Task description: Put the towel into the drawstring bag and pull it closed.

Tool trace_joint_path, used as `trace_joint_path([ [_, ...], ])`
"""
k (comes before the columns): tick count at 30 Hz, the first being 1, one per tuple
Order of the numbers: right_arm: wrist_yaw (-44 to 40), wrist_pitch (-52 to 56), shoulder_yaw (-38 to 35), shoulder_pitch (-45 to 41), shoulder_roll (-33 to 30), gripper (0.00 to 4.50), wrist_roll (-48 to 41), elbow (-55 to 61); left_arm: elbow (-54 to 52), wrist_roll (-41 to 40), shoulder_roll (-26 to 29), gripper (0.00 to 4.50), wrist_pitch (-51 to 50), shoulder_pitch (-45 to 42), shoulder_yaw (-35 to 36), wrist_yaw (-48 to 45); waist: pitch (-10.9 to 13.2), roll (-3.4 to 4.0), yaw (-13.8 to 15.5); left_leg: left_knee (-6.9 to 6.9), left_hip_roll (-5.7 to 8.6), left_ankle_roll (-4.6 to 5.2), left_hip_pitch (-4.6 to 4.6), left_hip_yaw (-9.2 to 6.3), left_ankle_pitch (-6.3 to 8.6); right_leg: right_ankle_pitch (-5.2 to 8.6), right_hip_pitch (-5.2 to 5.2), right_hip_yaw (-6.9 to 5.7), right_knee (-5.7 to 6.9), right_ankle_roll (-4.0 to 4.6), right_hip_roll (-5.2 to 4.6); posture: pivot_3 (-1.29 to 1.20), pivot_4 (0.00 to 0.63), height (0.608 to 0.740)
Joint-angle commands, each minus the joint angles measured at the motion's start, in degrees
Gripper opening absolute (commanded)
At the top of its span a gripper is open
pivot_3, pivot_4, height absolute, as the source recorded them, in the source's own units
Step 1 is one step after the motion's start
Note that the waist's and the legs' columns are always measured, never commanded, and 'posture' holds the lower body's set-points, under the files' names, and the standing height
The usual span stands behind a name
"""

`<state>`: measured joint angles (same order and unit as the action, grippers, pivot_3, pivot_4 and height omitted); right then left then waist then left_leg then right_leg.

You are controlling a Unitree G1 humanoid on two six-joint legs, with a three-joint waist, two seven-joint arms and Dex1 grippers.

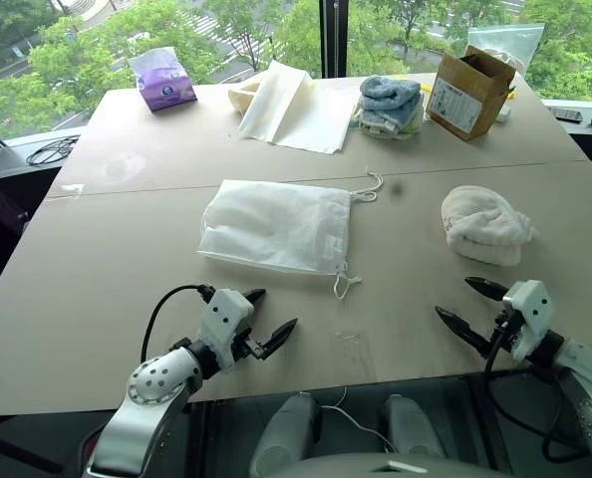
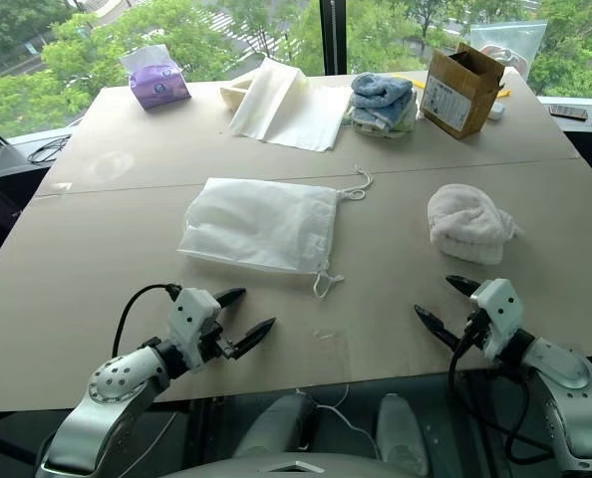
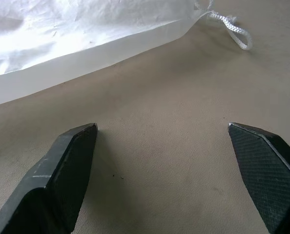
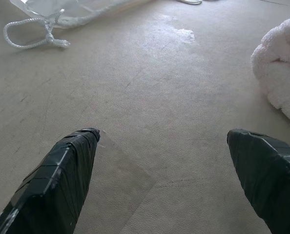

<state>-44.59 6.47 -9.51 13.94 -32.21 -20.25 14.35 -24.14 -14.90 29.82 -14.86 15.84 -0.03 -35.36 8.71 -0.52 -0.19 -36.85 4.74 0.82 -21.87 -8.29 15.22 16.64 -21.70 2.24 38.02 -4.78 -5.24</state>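
The drawstring bag [image 1: 276,225] lies flat in the middle of the beige table, its mouth and white cords [image 1: 347,284] on its right side. The towel [image 1: 485,225], a fluffy white bundle, rests to the right of the bag. My left gripper [image 1: 271,317] hovers open near the table's front edge, just in front of the bag's lower left part; the bag's edge [image 3: 76,53] lies ahead of its fingers. My right gripper [image 1: 467,304] is open near the front right, in front of the towel [image 4: 281,73], with nothing between its fingers.
At the back stand a purple tissue pack [image 1: 162,79], a cream cloth sheet [image 1: 296,108], folded blue-and-white towels [image 1: 390,105] and a cardboard box [image 1: 467,92]. A table seam [image 1: 127,189] runs across behind the bag. Bare tabletop lies between the bag and the towel.
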Motion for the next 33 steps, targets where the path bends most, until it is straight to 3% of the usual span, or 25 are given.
trace_joint_path([
  [1,-1.35,-1.78,-1.12,-0.09,-0.3,4.5,-1.26,1.17,-1.28,-0.46,0.91,4.41,0.22,-0.35,0.05,-1.38,0.0,0.0,0.01,0.0,0.0,0.0,0.0,0.0,0.0,0.0,0.0,0.0,0.0,0.0,0.0,0.0,0.15,0.74],
  [18,0.74,0.63,2.42,-1.52,1.94,4.5,-1.39,6.85,-5.06,-3.98,3.58,4.41,-2.88,0.77,2.66,-4.1,0.02,0.01,-0.16,0.01,-0.02,0.0,-0.01,-0.01,0.0,0.0,-0.01,0.01,0.0,0.0,0.01,0.0,0.15,0.74],
  [24,2.64,3.01,4.78,-4.03,2.93,4.5,-1.53,9.59,-7.67,-12.18,4.9,4.41,-8.82,-1.64,6.16,-6.17,0.03,0.01,-0.18,0.01,-0.02,-0.01,-0.02,-0.02,0.0,0.0,-0.03,-0.01,0.0,0.0,0.01,0.0,0.15,0.74],
  [29,4.29,4.78,6.61,-5.71,4.42,4.5,-1.89,11.68,-9.45,-11.97,4.39,4.41,-13.17,-7.86,2.26,-3.71,0.03,0.0,-0.09,0.0,0.0,-0.04,-0.02,-0.05,-0.02,0.0,-0.03,-0.06,0.0,0.0,0.02,0.0,0.15,0.74],
  [33,5.65,4.55,7.86,-6.55,5.63,4.5,-0.86,11.94,-9.22,-9.08,-0.48,4.41,-16.1,-15.77,-5.17,0.98,0.02,-0.04,-0.03,-0.01,0.04,-0.24,-0.03,-0.02,-0.14,-0.01,-0.02,-0.02,0.0,0.0,0.01,0.0,0.15,0.74],
])
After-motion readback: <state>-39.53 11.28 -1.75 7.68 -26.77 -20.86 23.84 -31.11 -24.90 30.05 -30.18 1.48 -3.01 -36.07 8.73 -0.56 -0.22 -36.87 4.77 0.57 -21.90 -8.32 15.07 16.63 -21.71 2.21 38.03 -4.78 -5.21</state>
